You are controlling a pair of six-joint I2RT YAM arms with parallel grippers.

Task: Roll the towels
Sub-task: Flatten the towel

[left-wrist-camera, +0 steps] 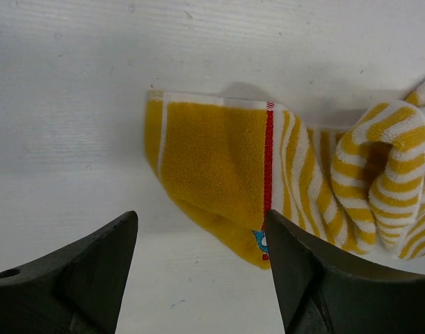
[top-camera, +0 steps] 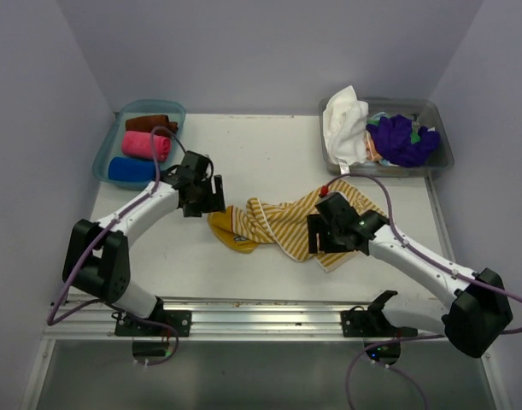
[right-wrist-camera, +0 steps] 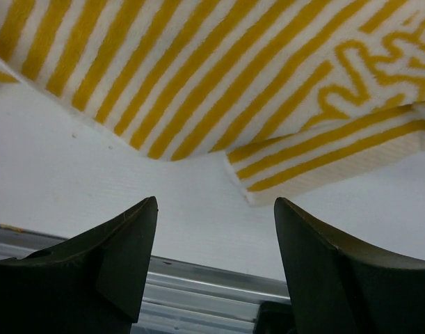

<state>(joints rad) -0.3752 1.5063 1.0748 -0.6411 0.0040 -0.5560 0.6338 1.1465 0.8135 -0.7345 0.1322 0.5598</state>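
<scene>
The yellow striped towel lay crumpled on the bench, between the 2 claws. The left claw stood open and empty just beside its plain yellow end. The right claw stood open and empty just beside its striped end.

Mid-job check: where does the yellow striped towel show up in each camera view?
Top external: the yellow striped towel lies crumpled at mid-table.
Left wrist: it runs from the centre to the right edge, with its solid mustard end at the left.
Right wrist: it spans the top of the picture, with a hemmed corner pointing down right of centre.
Shared landmark: the white table under it shows in all three views.
</scene>
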